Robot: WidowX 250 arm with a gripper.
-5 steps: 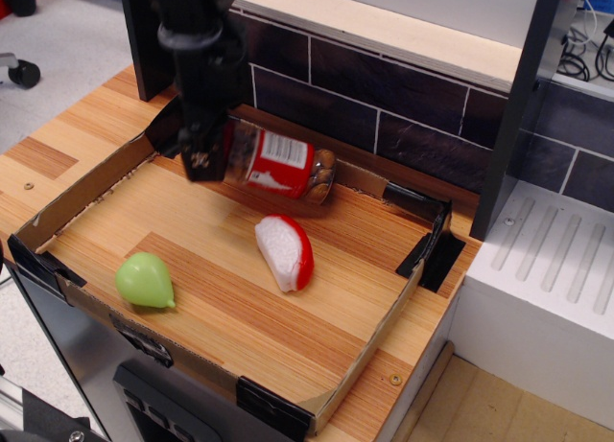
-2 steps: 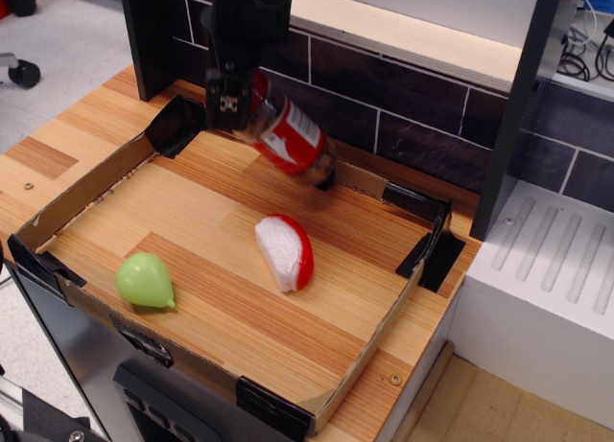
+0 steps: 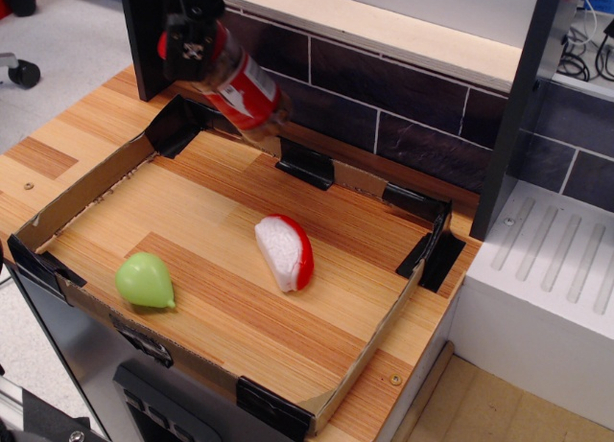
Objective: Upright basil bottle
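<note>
The basil bottle [image 3: 246,93] is a clear jar with a red-and-white label, held in the air above the tray's back left corner. It is tilted, cap end up-left inside the fingers, base pointing down-right. My black gripper [image 3: 195,47] comes down from the top of the view and is shut on the bottle's cap end. The cap itself is mostly hidden by the fingers.
A shallow cardboard tray [image 3: 86,178] with black taped corners lies on the wooden counter. In it lie a green toy pear [image 3: 145,280] at front left and a red-and-white apple slice [image 3: 285,252] in the middle. A dark tiled wall [image 3: 384,97] runs behind; a white unit [image 3: 547,289] stands at right.
The gripper has lifted the bottle off the tray floor and carried it up and to the left. The bottle has turned from lying nearly flat to steeply tilted.
</note>
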